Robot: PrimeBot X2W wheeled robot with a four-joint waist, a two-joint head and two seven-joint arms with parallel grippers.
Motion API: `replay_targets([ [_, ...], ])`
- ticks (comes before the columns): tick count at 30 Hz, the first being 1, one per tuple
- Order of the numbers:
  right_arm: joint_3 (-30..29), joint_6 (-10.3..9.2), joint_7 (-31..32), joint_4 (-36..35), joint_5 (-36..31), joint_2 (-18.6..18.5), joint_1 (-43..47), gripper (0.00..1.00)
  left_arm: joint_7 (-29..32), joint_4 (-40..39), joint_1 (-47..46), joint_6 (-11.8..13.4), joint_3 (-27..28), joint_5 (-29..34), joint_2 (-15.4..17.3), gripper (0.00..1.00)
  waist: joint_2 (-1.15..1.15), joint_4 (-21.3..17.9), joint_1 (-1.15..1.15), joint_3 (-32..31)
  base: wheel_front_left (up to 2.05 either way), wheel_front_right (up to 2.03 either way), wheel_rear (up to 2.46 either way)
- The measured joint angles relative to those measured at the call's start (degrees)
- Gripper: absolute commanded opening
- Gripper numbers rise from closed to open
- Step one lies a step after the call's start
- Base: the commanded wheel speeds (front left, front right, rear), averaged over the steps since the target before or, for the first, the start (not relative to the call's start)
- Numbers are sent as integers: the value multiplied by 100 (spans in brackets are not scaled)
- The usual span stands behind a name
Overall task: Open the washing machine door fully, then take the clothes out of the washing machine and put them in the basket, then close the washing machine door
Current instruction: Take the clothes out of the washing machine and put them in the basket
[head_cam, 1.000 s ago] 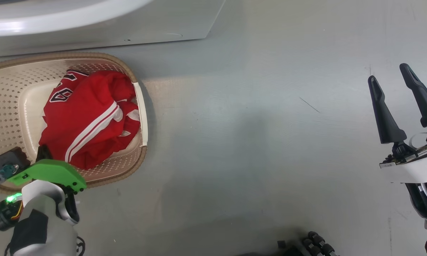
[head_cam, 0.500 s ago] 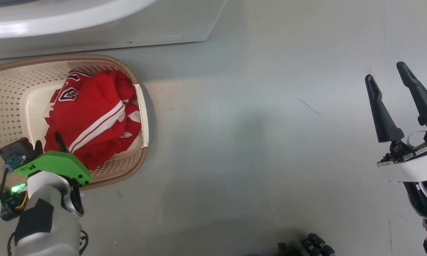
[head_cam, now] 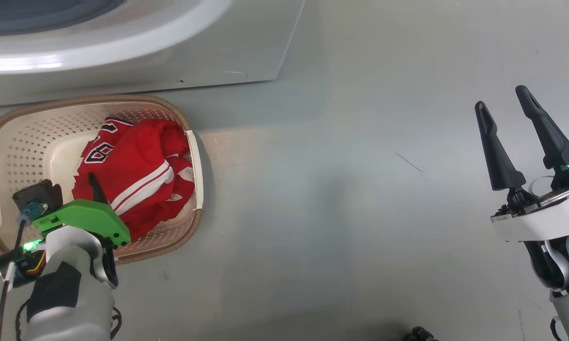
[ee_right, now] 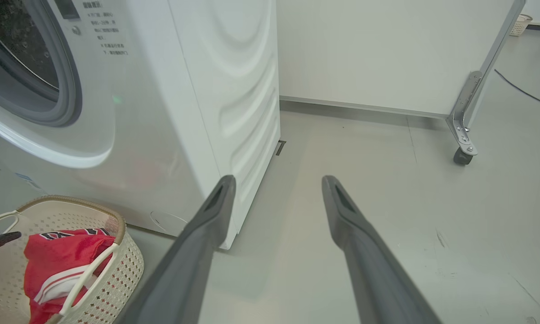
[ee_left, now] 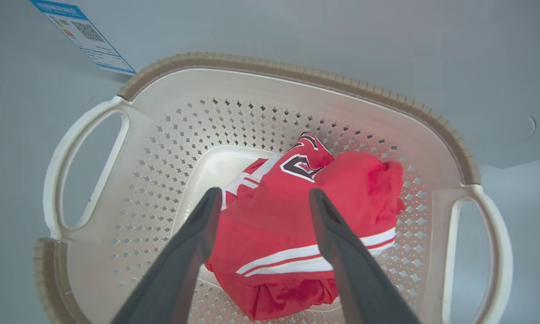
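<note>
Clothes (ee_left: 364, 184) partly hidden behind left claw (ee_left: 265, 194).

I get bright, even indoor light in all three views. In the head view a glare band runs along the washer (head_cam: 137, 47), and the basket (head_cam: 196, 161) throws a soft shadow on the floor (head_cam: 360, 142). Both wrist views bow at the edges, and the near fingers (ee_left: 182, 258) look slightly soft.

Basket (ee_left: 252, 112) top open; clothes (head_cam: 137, 175) heaped at its right side; washing machine (head_cam: 208, 52) just behind; bare floor (head_cam: 341, 189) to right.
</note>
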Motion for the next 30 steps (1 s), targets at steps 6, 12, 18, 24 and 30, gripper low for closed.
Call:
replay_targets([
  [6, -5, 0, 0, 88, -7, 103, -9, 100, 0, -312, 1, -129, -183, 83, -3, 100, 0, 41, 0, -336, 0, 0, 0],
  [12, -27, 0, 0, 169, -12, 192, -4, 100, 0, -709, 23, -285, -392, 318, -5, 100, 0, 98, 0, -651, 0, 0, 0],
  [18, -120, 0, 0, 291, -20, 301, 107, 100, -1, -1141, 183, -435, -683, 578, -8, 100, 0, 187, 0, -1057, 0, 0, 0],
  [24, -222, 0, 0, 381, -67, 371, 294, 100, -11, -1688, 369, -594, -996, 750, -9, 100, 0, 306, 0, -1468, 0, 0, 0],
  [30, -293, 0, 0, 448, -118, 450, 494, 100, -16, -2168, 693, -711, -1230, 772, -9, 100, 0, 459, 0, -1853, 0, 0, 0],
])
